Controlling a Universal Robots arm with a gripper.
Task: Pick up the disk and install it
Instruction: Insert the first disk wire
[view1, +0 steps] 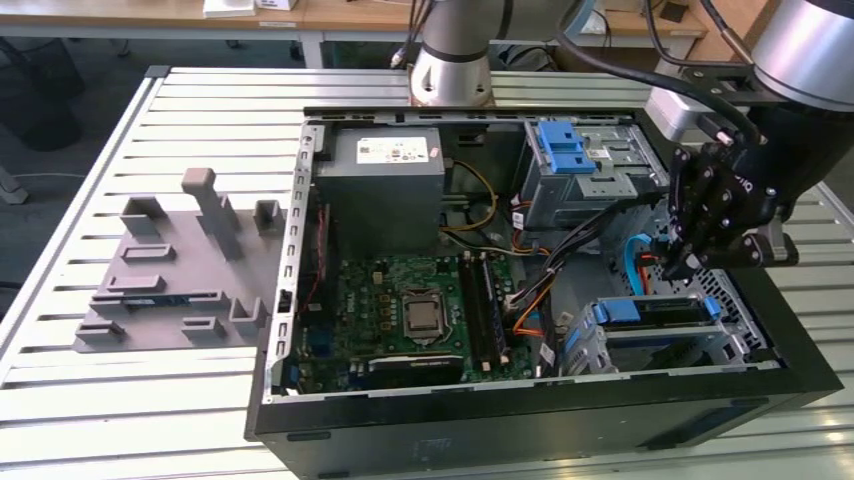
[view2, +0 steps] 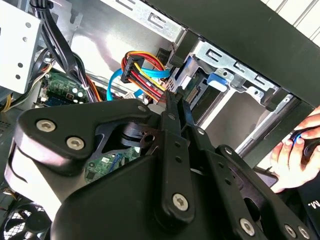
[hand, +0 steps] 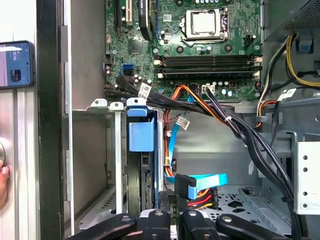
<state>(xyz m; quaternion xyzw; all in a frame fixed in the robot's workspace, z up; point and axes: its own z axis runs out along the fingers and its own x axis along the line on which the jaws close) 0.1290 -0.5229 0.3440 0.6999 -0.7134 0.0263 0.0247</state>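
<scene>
The disk (view1: 657, 312) sits in the metal drive cage (view1: 727, 340) at the open computer case's corner on the exterior view's right, with a blue rail along its side. In the first wrist view the disk (hand: 145, 182) stands edge-on in the cage under a blue latch (hand: 141, 136). My gripper (view1: 694, 262) hangs just above and beside that cage. Its fingers (view2: 174, 107) are nearly shut, most likely with something thin held between them. Their tips lie close to the blue data cable's black plug (hand: 184, 186) and the plug with coloured wires (view2: 136, 66) near the disk's end (view2: 193, 92).
Inside the case are a grey power-supply box (view1: 384, 178), the motherboard (view1: 400, 310), a second cage with blue latches (view1: 577, 152) and black cable bundles (hand: 235, 125). A grey fixture plate (view1: 174, 275) lies on the table. A person's hand (view2: 294, 156) is outside the case wall, with a phone (hand: 16, 64) nearby.
</scene>
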